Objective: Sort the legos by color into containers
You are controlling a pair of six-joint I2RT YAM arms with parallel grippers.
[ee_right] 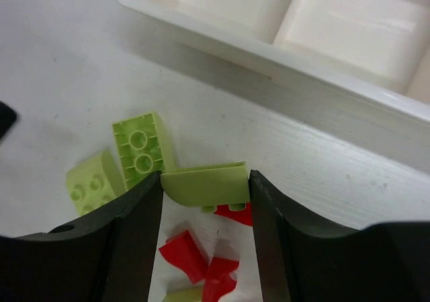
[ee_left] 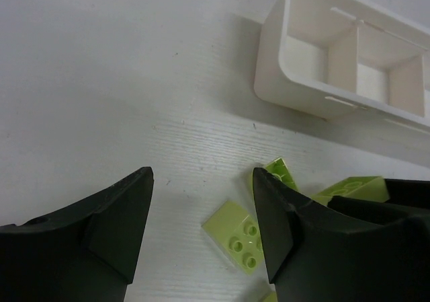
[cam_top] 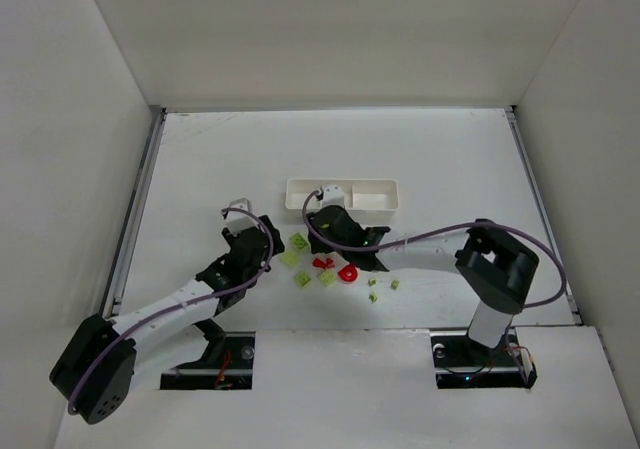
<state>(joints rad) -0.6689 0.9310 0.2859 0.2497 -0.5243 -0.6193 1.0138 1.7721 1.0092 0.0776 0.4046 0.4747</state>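
Right wrist view: the right claw (ee_right: 205, 175) pinches a green brick (ee_right: 208, 185). Next, lift it into the tray (ee_right: 269, 63) just ahead. The left claw (ee_left: 201, 174) is spread, empty.

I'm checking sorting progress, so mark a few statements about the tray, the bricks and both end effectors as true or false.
1. The visible compartments of the white tray hold no bricks. True.
2. The right end effector has a red brick between its fingers. False: a yellow-green curved brick fills that gap.
3. The left end effector grips a brick. False: it is open, with only bare table between its fingers.
4. Red bricks lie on the table. True.
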